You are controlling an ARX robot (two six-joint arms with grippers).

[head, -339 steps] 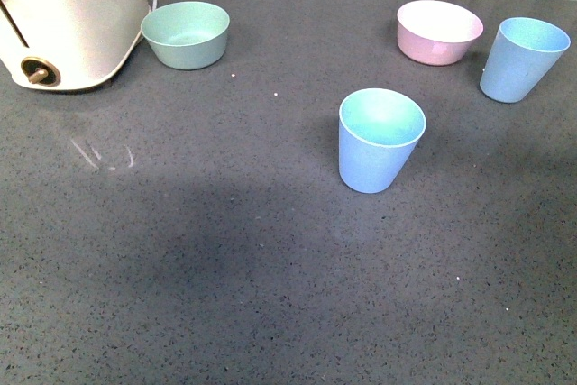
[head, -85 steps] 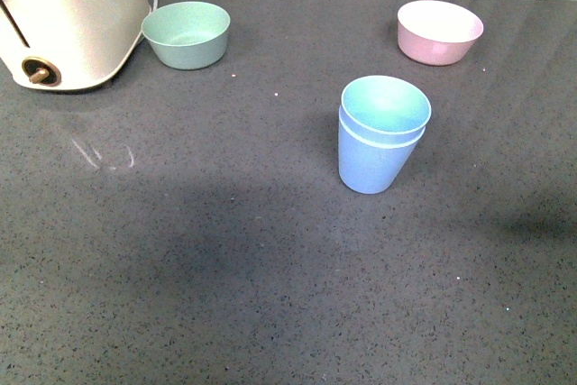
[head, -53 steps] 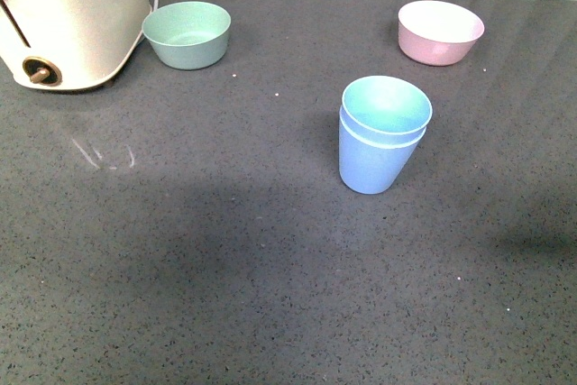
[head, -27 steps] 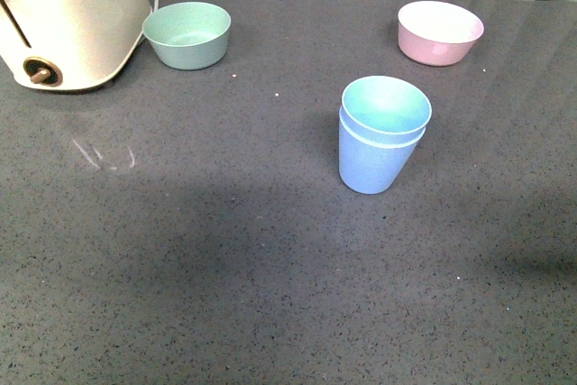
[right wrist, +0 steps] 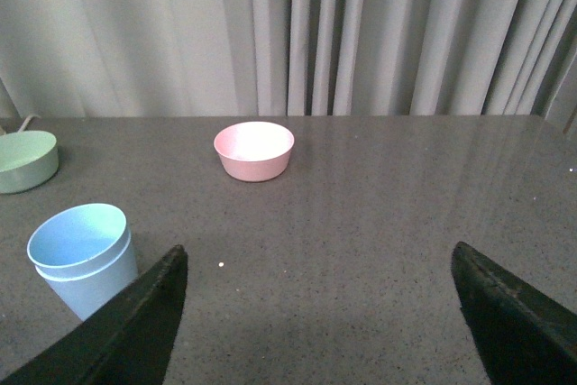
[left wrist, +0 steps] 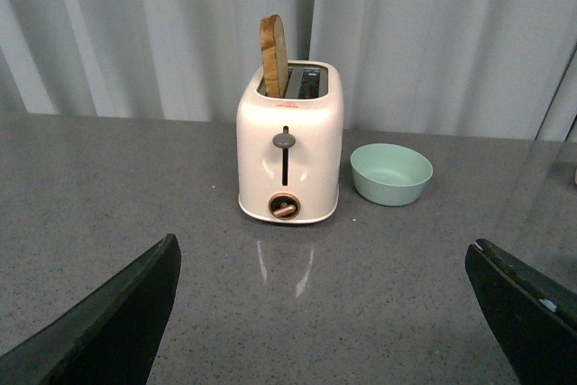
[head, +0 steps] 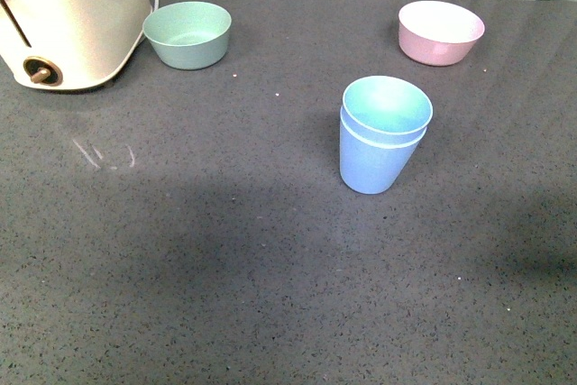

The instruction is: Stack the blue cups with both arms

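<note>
The blue cups (head: 383, 137) are two in number and stand nested, one inside the other, upright near the middle of the grey countertop (head: 225, 268), with the inner cup's rim riding just above the outer one's. From the right wrist camera the same stack (right wrist: 83, 257) shows beside one dark finger (right wrist: 126, 331) of the right gripper (right wrist: 315, 340); its two fingers stand wide apart with nothing between them. The left gripper (left wrist: 325, 331) is likewise spread and empty, its fingers (left wrist: 108, 326) only partly in view at the picture's edges. Neither arm appears in the front view.

Beyond the stack there are two bowls: one pink bowl (head: 441, 32) towards the far right and one mint-green bowl (head: 187, 34) towards the far left, well apart from each other. One cream toaster (left wrist: 289, 146) sits just beside the green bowl, holding a single slice of bread (left wrist: 274, 56); in the front view the toaster (head: 63, 15) is cut off by the frame. Grey curtains (right wrist: 361, 33) hang behind the counter.

Compared with the earliest picture, one cup has gone from beside the pink bowl and now sits inside the central cup; over the last second and a half nothing on the counter has moved.
</note>
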